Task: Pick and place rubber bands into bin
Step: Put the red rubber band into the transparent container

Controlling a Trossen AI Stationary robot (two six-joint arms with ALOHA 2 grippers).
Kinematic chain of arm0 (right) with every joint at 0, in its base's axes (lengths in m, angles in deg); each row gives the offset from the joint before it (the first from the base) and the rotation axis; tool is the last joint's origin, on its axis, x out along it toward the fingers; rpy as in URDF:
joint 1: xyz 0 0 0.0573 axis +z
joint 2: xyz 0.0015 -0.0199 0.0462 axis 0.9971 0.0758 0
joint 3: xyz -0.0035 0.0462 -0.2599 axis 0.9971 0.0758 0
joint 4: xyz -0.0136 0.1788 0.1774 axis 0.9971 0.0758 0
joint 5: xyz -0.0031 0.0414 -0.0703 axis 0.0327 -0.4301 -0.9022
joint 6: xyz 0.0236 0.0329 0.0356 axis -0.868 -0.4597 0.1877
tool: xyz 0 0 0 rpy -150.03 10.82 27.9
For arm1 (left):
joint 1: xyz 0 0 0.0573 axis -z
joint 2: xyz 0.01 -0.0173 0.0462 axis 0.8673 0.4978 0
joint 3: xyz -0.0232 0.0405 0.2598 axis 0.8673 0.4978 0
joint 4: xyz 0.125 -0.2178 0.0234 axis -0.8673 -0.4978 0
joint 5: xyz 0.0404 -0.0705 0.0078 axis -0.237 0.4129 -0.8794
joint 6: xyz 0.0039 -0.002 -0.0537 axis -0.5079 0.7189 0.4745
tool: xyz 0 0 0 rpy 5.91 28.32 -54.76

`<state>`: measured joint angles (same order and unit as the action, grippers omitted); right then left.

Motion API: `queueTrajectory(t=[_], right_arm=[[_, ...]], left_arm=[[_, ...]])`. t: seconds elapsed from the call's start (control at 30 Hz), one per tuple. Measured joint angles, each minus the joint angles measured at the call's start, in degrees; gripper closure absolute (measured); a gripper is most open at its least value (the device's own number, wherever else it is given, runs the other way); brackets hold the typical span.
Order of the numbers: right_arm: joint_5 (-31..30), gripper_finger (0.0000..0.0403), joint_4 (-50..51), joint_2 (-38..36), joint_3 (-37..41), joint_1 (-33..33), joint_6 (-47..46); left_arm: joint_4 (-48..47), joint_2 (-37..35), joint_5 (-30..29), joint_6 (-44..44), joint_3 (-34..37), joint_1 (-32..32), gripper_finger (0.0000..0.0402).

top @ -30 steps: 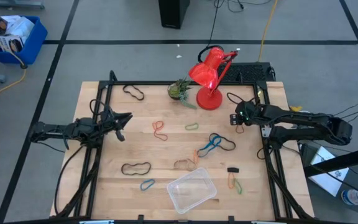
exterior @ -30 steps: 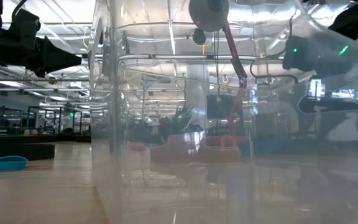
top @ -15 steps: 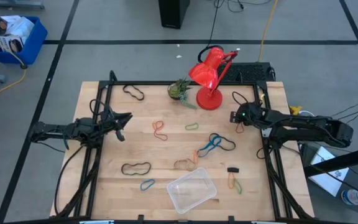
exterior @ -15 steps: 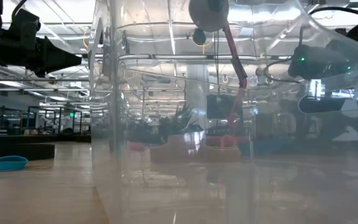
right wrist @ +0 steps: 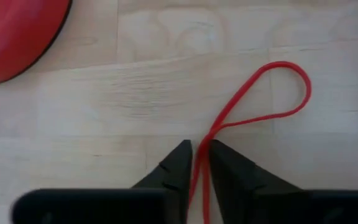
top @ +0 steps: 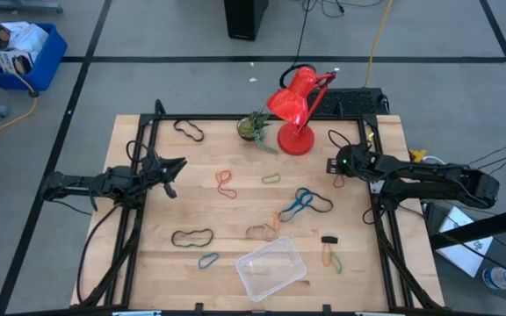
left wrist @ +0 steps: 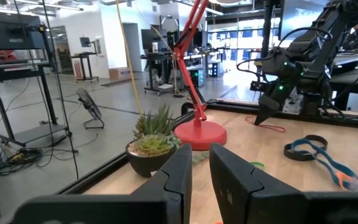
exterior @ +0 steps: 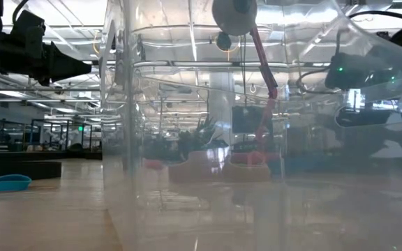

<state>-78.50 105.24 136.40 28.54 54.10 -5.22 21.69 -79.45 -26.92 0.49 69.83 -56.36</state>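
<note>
red rubber band (right wrist: 263,99): lies flat on the bench at the right edge, near the lamp base; its two strands pass between the right gripper's fingers, and the loop end fans out beyond the tips.

right gripper (right wrist: 195,157): down at the bench, fingers drawn in narrow around the band's strands. A second ago they stood wide and the arm was a little farther back; it has since slid onto the band and closed. In the high view it sits at the bench's right side (top: 341,164).

meaning for the task: the pinch looks made, so the pick appears under way; the band is not yet lifted clear of the wood, and a thin loop could slip out when raised.

bin (top: 271,269): clear tray at the front of the bench, well apart from the right gripper; I see no band inside it.

other rubber bands: scattered over the bench, among them a blue one (top: 299,202) mid-bench, a black one (top: 191,237) and a small blue one (top: 208,260) nearer the bin.

left gripper (left wrist: 198,163): waits over the left side of the bench, fingers narrow, nothing between them, unchanged over the last second.

lamp (top: 295,139): red, at the back of the bench beside a small potted plant (top: 254,126).
</note>
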Motion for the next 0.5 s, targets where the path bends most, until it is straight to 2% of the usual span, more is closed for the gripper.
queueTrajectory(t=[0.13,0.37,0.5], right_arm=[[-0.46,0.0398,0.09,0.0,0.09,0.0,2.29],[-0.71,0.0401,-0.18,0.0,0.1,0.02,2.18],[-0.88,0.0402,-3.51,-2.1,0.12,0.49,3.16]], left_arm=[[0.0,0.0,0.0,-0.01,0.0,-0.01,0.0339],[0.0,0.0,0.0,0.04,0.0,0.0,0.0339],[0.0,0.0,0.0,0.11,0.0,-0.02,0.0339]])
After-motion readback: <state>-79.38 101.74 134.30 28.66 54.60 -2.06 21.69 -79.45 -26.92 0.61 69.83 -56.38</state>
